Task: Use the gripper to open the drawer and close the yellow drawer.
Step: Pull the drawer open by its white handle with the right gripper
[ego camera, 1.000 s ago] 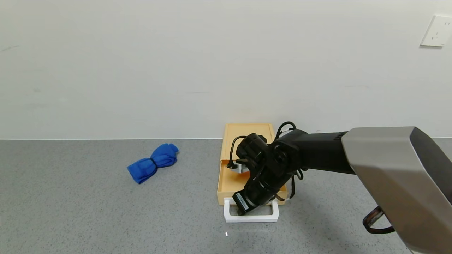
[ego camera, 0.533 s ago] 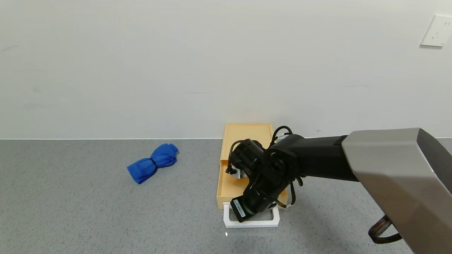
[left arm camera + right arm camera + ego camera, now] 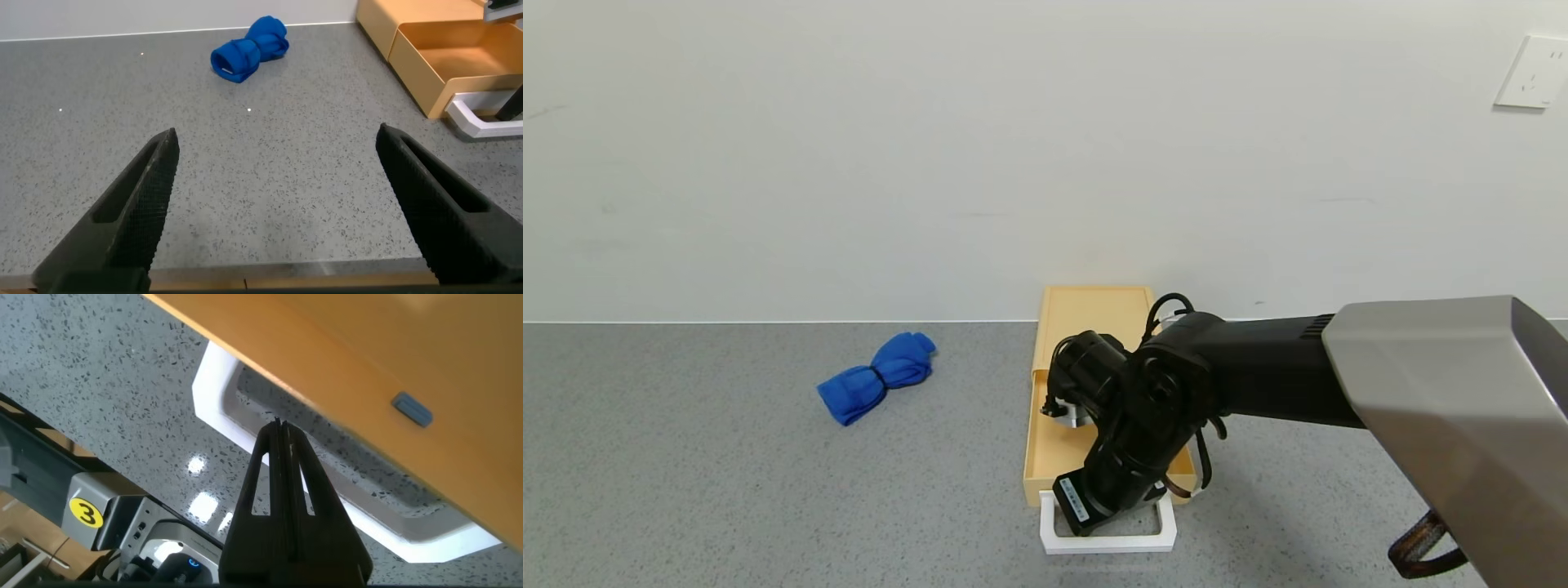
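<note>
The pale yellow drawer (image 3: 1054, 447) stands partly pulled out of its flat yellow box (image 3: 1094, 314) at the back of the table. Its white loop handle (image 3: 1107, 542) faces me. My right gripper (image 3: 1094, 516) points down into the loop, mostly hidden by its own wrist. In the right wrist view the gripper (image 3: 280, 425) is shut, with nothing between its fingers. Its tip sits inside the handle (image 3: 233, 425), by the drawer front (image 3: 327, 351). My left gripper (image 3: 278, 163) is open and empty, well above the table near the front edge, far from the drawer (image 3: 458, 61).
A blue rolled cloth (image 3: 878, 377) lies on the grey speckled table (image 3: 727, 490), left of the drawer; it also shows in the left wrist view (image 3: 249, 51). A wall rises right behind the yellow box. A white socket (image 3: 1534, 72) is on the wall at upper right.
The right gripper has drawn back toward me with its tip in the handle loop, and the drawer has slid farther out of the box. The cloth has not moved.
</note>
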Action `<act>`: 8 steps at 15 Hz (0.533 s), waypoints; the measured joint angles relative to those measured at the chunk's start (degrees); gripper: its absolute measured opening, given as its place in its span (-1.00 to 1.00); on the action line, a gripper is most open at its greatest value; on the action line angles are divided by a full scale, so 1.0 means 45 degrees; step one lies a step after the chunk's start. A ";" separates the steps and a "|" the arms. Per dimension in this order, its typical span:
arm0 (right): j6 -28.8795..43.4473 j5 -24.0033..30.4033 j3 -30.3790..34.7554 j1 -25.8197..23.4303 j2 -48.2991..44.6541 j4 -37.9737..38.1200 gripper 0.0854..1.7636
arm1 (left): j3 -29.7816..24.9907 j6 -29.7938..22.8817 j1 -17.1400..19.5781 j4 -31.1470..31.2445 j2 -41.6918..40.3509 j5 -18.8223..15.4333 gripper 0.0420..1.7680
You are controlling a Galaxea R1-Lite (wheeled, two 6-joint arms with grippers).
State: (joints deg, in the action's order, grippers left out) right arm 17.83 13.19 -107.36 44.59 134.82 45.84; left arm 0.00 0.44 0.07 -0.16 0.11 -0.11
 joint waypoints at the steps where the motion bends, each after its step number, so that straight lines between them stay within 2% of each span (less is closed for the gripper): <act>1: 0.0000 0.0000 0.0003 0.0019 -0.0049 0.0000 -0.96 | 0.0000 0.0000 0.0000 0.0000 0.0000 0.0000 0.97; 8: -0.0046 0.0051 0.0111 0.0081 -0.1506 0.0526 -0.96 | 0.0000 0.0011 0.0000 0.0000 0.0000 0.0003 0.97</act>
State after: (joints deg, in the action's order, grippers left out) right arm 17.63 13.42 -106.86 44.96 128.04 48.20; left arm 0.00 0.49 0.07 -0.16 0.11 -0.10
